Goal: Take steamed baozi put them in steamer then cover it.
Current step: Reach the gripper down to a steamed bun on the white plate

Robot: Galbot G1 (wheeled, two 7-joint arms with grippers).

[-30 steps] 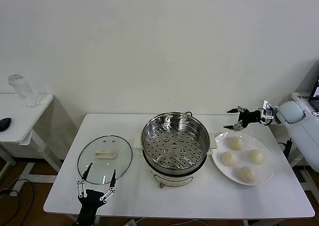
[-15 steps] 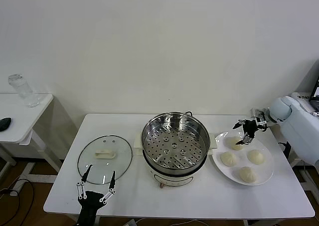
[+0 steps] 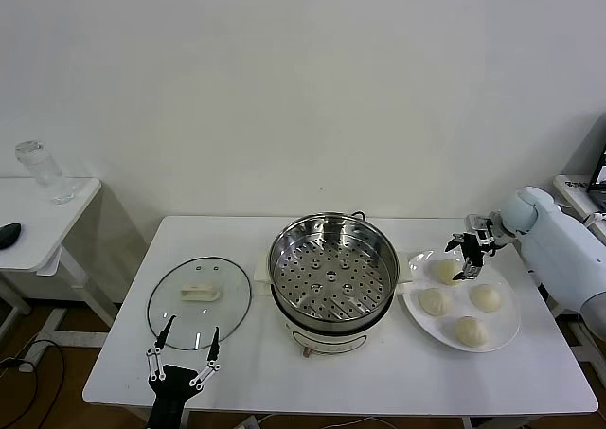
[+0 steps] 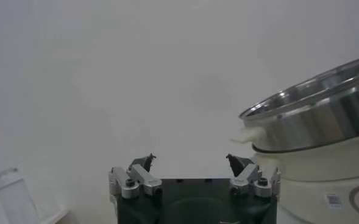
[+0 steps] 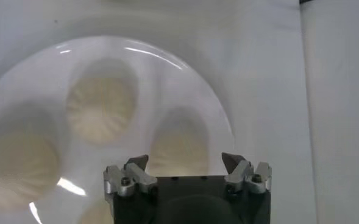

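- Head view: right gripper (image 3: 466,253) hangs spread-fingered over the back baozi (image 3: 449,271) on the white plate (image 3: 507,332), probably lining up a grab. All four buns sit on that plate, just right of the empty steamer (image 3: 332,268). The cover (image 3: 199,301) lies flat on the white table (image 3: 398,377), handle up (easy to pick up later). Left gripper (image 3: 182,356) is parked open at the near table edge beside it. Plain white wall, and a small side table (image 3: 28,225) off to the left.
- Left wrist view: fingers wide apart, holding nothing; the steamer rim shows alongside.
- Right wrist view: jaws apart above the plate, one bun between them, not touching yet as far as I can tell.
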